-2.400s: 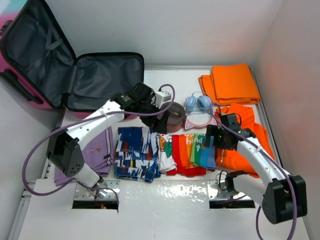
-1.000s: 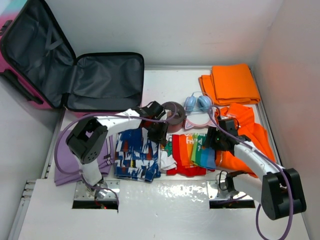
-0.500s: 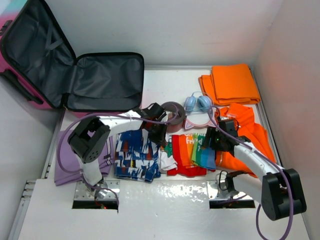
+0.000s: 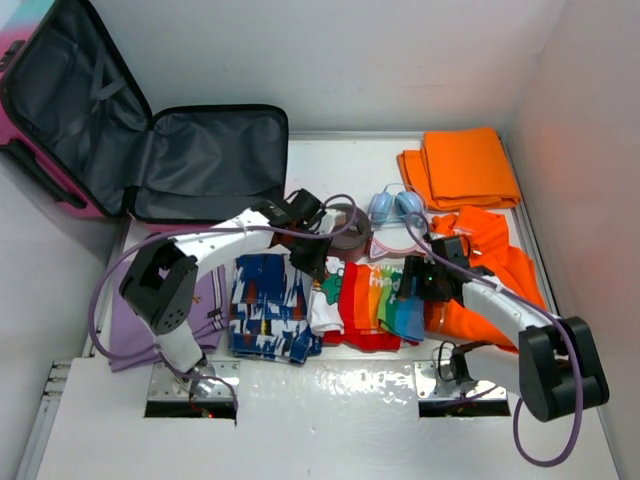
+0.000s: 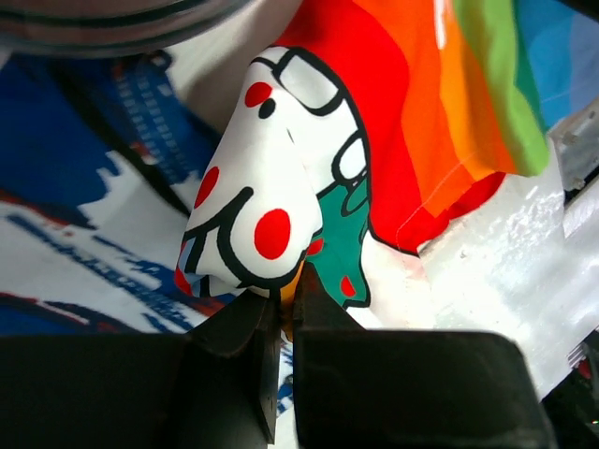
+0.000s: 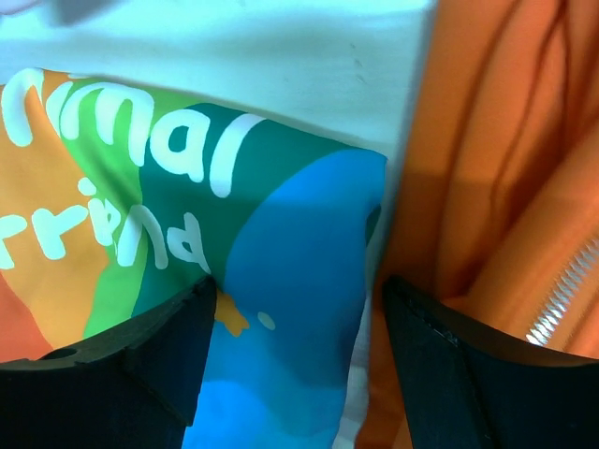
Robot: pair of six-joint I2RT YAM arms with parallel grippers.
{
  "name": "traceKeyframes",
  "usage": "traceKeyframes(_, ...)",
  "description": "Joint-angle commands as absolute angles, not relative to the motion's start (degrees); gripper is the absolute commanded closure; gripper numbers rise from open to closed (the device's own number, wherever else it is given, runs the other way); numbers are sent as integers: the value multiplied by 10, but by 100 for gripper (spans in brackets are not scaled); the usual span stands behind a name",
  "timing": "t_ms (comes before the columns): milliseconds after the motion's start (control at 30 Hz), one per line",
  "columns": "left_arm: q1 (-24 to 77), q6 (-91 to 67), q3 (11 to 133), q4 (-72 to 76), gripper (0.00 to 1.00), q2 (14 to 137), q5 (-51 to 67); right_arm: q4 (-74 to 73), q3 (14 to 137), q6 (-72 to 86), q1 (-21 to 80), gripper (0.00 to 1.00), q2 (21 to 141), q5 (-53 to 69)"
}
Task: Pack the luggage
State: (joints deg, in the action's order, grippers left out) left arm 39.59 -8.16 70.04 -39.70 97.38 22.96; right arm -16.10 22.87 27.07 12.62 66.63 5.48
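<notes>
Behind the left claw (image 4: 320, 268) lies the open suitcase (image 4: 210, 160). Its wrist view reveals jaws pinching the shirt (image 5: 271, 215); right claw (image 6: 299, 292) gapes.

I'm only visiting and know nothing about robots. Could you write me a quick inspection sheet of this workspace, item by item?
Surface: white table, largely covered by laid-out clothes.
Job's things: luggage lies open at the back left with its grey lining showing; nothing packed seen inside.
Clutter: rainbow T-shirt, blue-and-white patterned garment, purple garment, folded orange clothes, orange zip jacket, blue headphones.
Claws: left claw is shut on a fold of the rainbow T-shirt; right claw is open over the shirt's blue corner.
Cables: a purple cable loops off each arm.
Surroundings: white walls on three sides.
</notes>
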Motion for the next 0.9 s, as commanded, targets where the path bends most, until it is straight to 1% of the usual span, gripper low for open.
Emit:
traceKeyframes(0, 374, -62, 688, -401, 100, 967, 243, -125, 216, 284, 132, 30, 689, 85)
traceKeyframes(67, 373, -61, 689, -396, 100, 976, 249, -102, 203, 295, 132, 32, 693, 98)
traceKeyframes(167, 373, -67, 686, -383, 100, 982, 261, -77, 183, 302, 137, 40, 702, 104)
traceKeyframes(300, 373, -70, 688, -371, 100, 986, 265, -68, 185, 303, 150, 59, 726, 108)
traceKeyframes(333, 373, -69, 691, -372, 100, 987, 263, -69, 189, 302, 154, 72, 728, 107)
traceKeyframes(367, 374, -67, 693, -373, 100, 986, 259, -78, 202, 301, 157, 73, 728, 99)
traceKeyframes(400, 373, -60, 701, -380, 100, 985, 249, -95, 214, 299, 167, 67, 727, 85)
traceKeyframes(433, 372, -54, 707, -385, 100, 980, 241, -138, 229, 283, 174, 60, 723, 68)
traceKeyframes(500, 369, -34, 713, -400, 100, 972, 210, -176, 272, 266, 189, 43, 712, 16)
traceKeyframes(567, 356, -20, 728, -412, 100, 966, 195, -214, 302, 244, 192, 34, 701, -13)
traceKeyframes(667, 339, -4, 756, -446, 100, 964, 189, -229, 323, 221, 194, 33, 674, -23)
traceKeyframes(733, 331, 16, 759, -460, 100, 959, 189, -201, 323, 218, 193, 32, 670, -2)
traceKeyframes(767, 327, 16, 757, -462, 100, 955, 192, -187, 314, 222, 194, 30, 675, 18)
traceKeyframes(800, 324, 18, 754, -463, 100, 955, 199, -172, 308, 229, 194, 29, 693, 54)
traceKeyframes(867, 318, 18, 742, -463, 100, 957, 192, -130, 285, 258, 194, 29, 717, 79)
